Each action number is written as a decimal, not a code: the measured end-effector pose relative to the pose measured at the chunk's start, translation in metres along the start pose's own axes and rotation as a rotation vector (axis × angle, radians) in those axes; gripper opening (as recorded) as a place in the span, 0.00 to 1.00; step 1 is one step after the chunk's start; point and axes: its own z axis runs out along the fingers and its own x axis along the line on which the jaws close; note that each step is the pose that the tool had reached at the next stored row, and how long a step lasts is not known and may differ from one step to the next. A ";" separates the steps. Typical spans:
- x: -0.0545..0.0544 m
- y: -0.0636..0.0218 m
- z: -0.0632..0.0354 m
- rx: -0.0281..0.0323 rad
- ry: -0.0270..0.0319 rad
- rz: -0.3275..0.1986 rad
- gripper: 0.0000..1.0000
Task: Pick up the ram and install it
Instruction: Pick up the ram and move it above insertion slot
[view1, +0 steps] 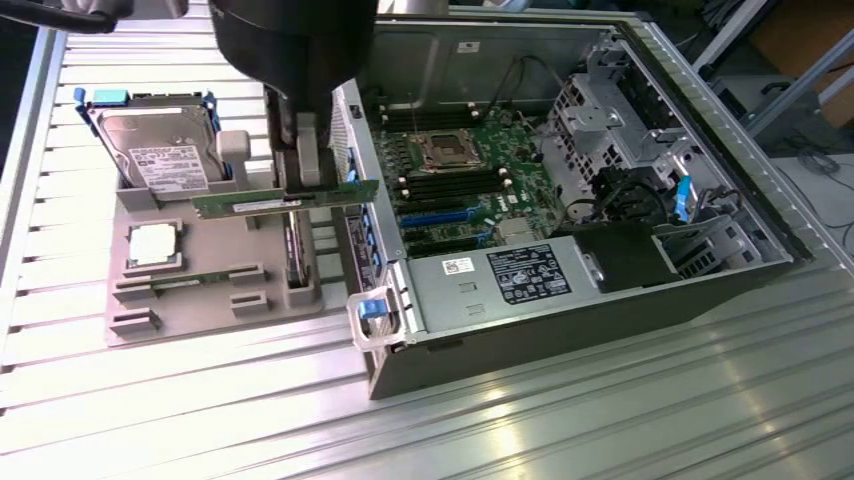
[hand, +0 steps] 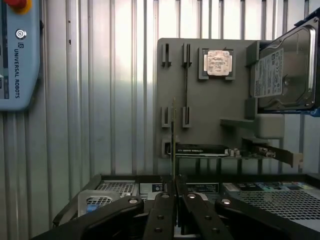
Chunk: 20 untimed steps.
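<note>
My two black metal fingers are closed tight on the ram, a long, thin green circuit-board stick with dark chips. I grip it at its middle, so both ends jut out past my gripper. The stick hangs level and lifted clear of the flat grey plastic parts tray. In the exterior view it lies over the tray's edge nearest the open black-and-silver computer case, with one end reaching that case's side wall. From my wrist I see the stick edge-on, a thin line rising from between my fingertips. On the tray, a silver hard drive stands in its holder at the far corner. A square silver CPU chip sits near the hard drive. Just beside it a second green memory stick rests in its slot, and a dark expansion card lies along the edge by the case. Inside the case the green motherboard lies exposed.
</note>
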 end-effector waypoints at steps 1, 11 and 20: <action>0.000 -0.0053 -0.0001 0.0000 0.0000 0.000 0.12; 0.000 -0.0517 -0.0015 0.0000 0.0000 0.000 0.12; 0.000 -0.1072 -0.0031 0.0000 0.0000 0.000 0.12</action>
